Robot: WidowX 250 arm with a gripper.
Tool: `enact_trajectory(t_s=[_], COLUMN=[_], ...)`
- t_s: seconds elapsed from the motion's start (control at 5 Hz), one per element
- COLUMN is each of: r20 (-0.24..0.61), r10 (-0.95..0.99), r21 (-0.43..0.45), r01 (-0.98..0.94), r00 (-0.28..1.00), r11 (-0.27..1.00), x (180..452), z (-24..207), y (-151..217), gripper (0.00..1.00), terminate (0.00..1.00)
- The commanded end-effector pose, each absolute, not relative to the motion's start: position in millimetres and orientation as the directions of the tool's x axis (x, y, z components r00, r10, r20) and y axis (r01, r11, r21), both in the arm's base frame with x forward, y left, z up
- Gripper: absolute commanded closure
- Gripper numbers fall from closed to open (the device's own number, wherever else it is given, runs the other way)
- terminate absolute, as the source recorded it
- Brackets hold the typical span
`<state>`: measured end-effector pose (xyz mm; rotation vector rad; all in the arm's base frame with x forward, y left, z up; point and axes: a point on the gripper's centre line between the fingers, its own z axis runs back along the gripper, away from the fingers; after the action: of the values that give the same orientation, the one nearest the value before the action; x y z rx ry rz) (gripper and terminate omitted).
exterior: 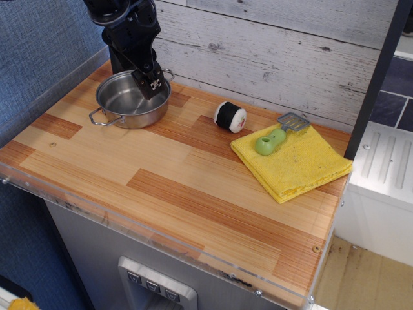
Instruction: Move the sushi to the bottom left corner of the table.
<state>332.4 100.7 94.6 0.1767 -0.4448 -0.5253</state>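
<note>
The sushi [230,117] is a small black-wrapped roll with white rice ends, lying on its side on the wooden table [161,174] near the back, right of the middle. My gripper [150,84] hangs over the steel pot at the back left, well left of the sushi. Its black fingers point down and look close together with nothing between them; the tips are hard to read against the pot.
A steel pot [129,100] with two handles stands at the back left. A yellow cloth [293,161] lies at the right with a green-handled spatula [277,135] on it. A plank wall runs behind; a blue wall is at the left.
</note>
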Motion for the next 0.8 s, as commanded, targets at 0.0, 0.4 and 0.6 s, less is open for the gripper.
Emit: enact_trajectory(t_s=[0.0, 0.4, 0.6], r20=[0.364, 0.421, 0.452], r10=[-0.520, -0.558, -0.568], r21=[0.274, 0.258, 0.256], r01=[0.445, 0.496, 0.510], r00=[0.773, 0.715, 0.688], r11=[0.853, 0.829, 0.821], x=[332, 350, 358], z=[95, 89, 87], y=[101, 72, 61], gripper=[0.00, 0.00, 0.00], terminate=[0.00, 0.00, 0.00])
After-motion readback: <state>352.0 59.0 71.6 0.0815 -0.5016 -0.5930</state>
